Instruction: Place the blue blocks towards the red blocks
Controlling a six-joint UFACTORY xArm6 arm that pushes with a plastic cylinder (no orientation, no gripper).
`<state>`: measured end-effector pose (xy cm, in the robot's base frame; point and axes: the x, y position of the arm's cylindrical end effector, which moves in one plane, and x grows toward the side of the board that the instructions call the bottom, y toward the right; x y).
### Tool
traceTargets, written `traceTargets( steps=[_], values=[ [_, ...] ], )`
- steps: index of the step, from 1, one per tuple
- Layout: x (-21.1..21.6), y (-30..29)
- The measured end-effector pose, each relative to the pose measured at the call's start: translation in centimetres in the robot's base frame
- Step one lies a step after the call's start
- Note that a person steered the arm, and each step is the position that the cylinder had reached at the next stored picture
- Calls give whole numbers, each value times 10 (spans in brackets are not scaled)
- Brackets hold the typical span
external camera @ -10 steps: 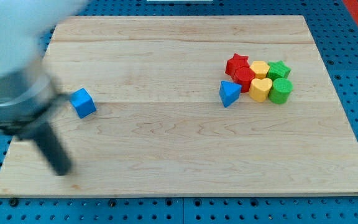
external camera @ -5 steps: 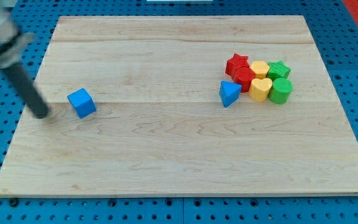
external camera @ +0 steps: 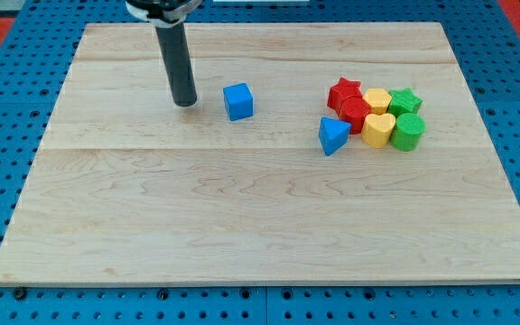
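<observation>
A blue cube [external camera: 237, 101] lies on the wooden board [external camera: 260, 235] left of centre near the view's top. My tip [external camera: 186, 102] stands just to its left, a small gap apart. A blue triangular block [external camera: 333, 135] sits at the right, touching a red block [external camera: 355, 114]. A red star block [external camera: 343, 92] lies just above that one.
Two yellow blocks [external camera: 377, 100] [external camera: 378, 130], a green star [external camera: 405, 100] and a green cylinder [external camera: 408, 132] are packed against the red blocks on their right. Blue pegboard surrounds the board.
The blue cube has slid right and up, from the board's left side to near the middle. My tip has followed it and stays on its left.
</observation>
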<state>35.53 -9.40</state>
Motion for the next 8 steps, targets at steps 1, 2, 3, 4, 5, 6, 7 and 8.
traceTargets(
  steps=[1,2,3,4,5,6,7,8],
  values=[
    [0,69],
    [4,110],
    [4,116],
    [5,62],
    [37,94],
    [38,128],
    [39,124],
    [40,130]
  ],
)
